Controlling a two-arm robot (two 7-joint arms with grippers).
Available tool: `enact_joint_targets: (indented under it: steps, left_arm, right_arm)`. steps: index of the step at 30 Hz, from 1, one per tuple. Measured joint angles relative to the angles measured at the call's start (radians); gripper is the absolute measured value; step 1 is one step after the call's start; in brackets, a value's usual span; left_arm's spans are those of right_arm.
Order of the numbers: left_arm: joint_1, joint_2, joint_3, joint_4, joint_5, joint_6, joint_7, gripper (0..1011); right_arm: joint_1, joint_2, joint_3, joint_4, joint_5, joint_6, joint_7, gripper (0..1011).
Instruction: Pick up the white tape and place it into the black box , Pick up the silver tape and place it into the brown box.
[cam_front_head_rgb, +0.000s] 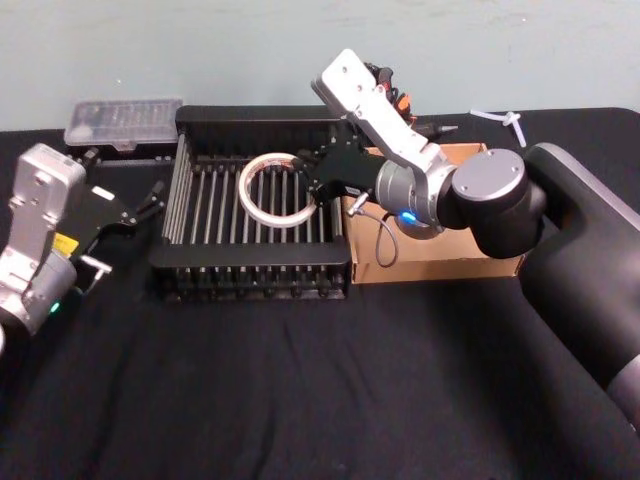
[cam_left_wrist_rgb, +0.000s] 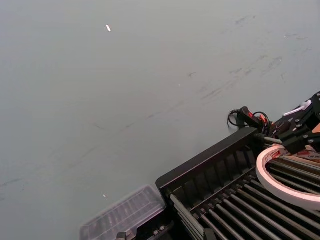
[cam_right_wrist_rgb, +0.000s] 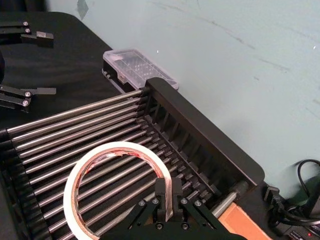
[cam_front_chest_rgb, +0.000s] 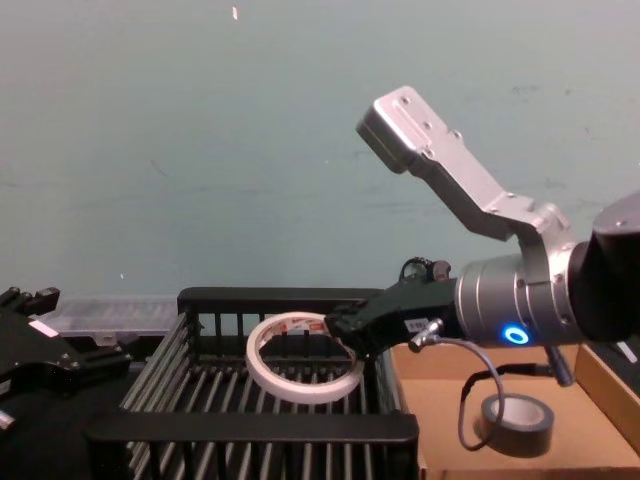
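The right gripper's (cam_right_wrist_rgb: 166, 192) black fingers (cam_right_wrist_rgb: 159, 194) are pinched on the rim of the wide, flat white roll of tape (cam_right_wrist_rgb: 111, 186), its inner face streaked with red print. In the chest view the white tape (cam_front_chest_rgb: 305, 368) hangs tilted from the right gripper (cam_front_chest_rgb: 345, 335), above the barred bottom of the large black plastic crate with slatted sides (cam_front_chest_rgb: 250, 428) and apparently clear of the bars, though the gap is hard to judge. From the head view the roll (cam_front_head_rgb: 277, 189) sits over the crate's middle, toward its right wall, within the thick rims of the black box (cam_front_head_rgb: 250, 270).

Just right of the crate stands the shallow brown cardboard tray (cam_front_chest_rgb: 425, 420), and inside it rests the small dark grey-silver roll of tape with a pale core (cam_front_chest_rgb: 517, 424), upright on its flat face.

The left gripper (cam_front_head_rgb: 135, 212) is parked over the black-covered table (cam_front_head_rgb: 300, 390) to the left of the crate, fingers (cam_front_head_rgb: 152, 196) spread apart and holding nothing. Behind it, near the crate's far left corner, lies a clear plastic case (cam_front_head_rgb: 122, 122).
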Motion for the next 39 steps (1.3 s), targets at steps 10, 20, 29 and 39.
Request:
enact_joint_targets:
  steps: [10, 20, 29, 39]
  left_arm:
    - [0.000, 0.000, 0.000, 0.000, 0.000, 0.000, 0.000, 1001]
    - [0.000, 0.000, 0.000, 0.000, 0.000, 0.000, 0.000, 1000]
    - [0.000, 0.000, 0.000, 0.000, 0.000, 0.000, 0.000, 1001]
    - [0.000, 0.000, 0.000, 0.000, 0.000, 0.000, 0.000, 1000]
  right_arm:
    - [0.000, -0.005, 0.004, 0.007, -0.012, 0.001, -0.001, 77]
    - [0.000, -0.004, 0.003, 0.007, -0.010, 0.001, 0.000, 160]
    - [0.000, -0.004, 0.002, 0.007, -0.009, 0.001, 0.000, 429]
    - [0.000, -0.004, 0.002, 0.007, -0.008, 0.001, 0.001, 744]
